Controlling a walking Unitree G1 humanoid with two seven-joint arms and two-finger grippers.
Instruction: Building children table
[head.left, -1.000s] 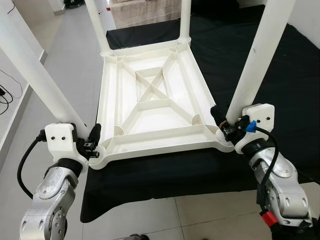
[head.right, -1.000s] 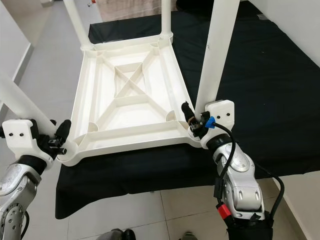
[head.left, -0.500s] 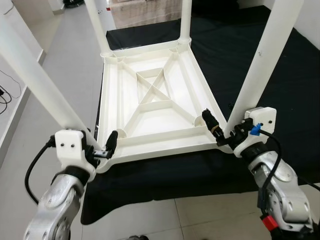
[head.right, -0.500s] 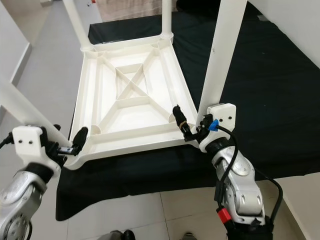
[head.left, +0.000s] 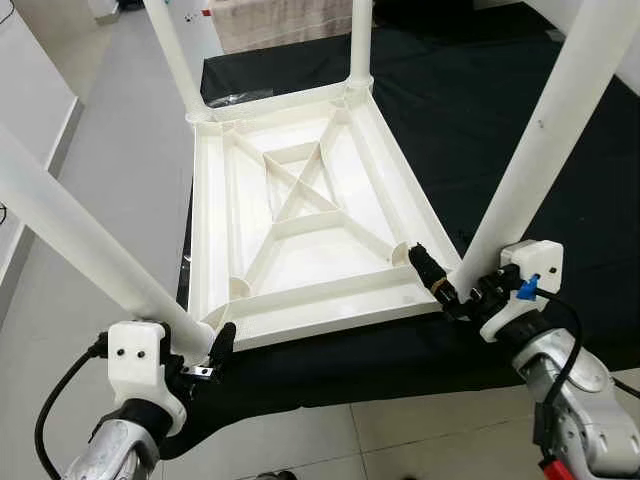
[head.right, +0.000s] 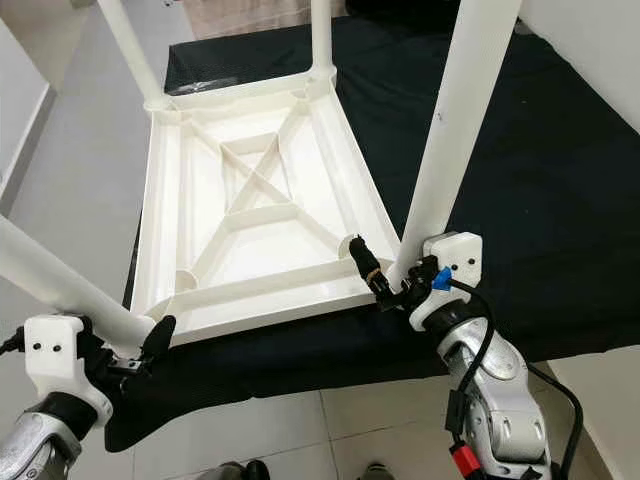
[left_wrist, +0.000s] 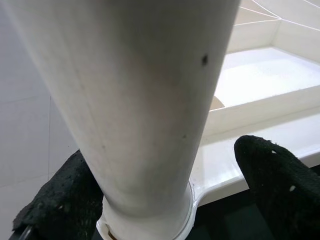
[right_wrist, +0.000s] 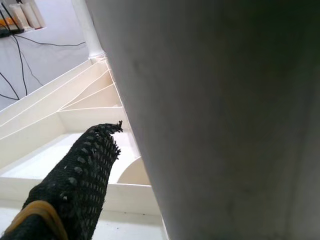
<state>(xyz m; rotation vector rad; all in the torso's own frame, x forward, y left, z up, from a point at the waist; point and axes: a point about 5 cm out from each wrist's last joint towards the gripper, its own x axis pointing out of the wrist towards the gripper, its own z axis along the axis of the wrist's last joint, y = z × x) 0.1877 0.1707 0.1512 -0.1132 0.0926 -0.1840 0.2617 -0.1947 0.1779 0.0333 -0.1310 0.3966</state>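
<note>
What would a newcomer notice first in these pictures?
The white table, lying upside down on a black cloth with its four legs pointing up. Next, the two grippers at its near corners: the left gripper has its fingers on either side of the near left leg, and the right gripper is at the base of the near right leg.
</note>
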